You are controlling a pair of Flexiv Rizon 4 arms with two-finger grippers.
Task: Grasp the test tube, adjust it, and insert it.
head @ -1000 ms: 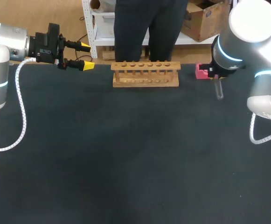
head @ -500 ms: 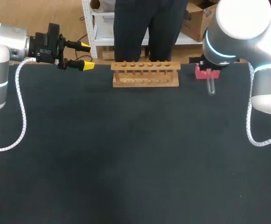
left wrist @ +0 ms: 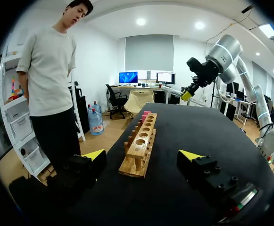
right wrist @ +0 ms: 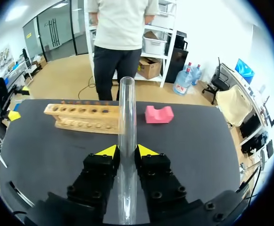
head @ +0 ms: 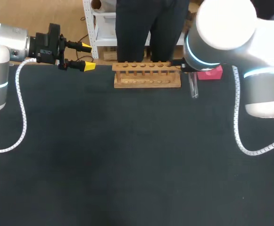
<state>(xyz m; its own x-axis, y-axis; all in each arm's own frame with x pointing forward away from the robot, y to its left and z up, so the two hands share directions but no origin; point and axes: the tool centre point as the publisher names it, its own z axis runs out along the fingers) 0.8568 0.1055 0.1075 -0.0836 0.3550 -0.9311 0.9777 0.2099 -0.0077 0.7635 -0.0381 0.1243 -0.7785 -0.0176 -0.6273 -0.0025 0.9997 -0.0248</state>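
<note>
test tube (right wrist: 127, 136) clamped upright between right pincer (right wrist: 127, 151) fingers

This is a robotics lab, set up as a test station. A black-covered bench (head: 127, 165) carries lab gear: a wooden rack (head: 147, 75) with a row of holes and a pink block (head: 212, 72) beside it. The right arm (head: 226, 28) holds a glass tube (right wrist: 127, 117) between yellow-tipped fingers (right wrist: 107, 150). The left arm (head: 4, 44), trailing a coiled white cable, comes in at the bench's far corner.
</note>
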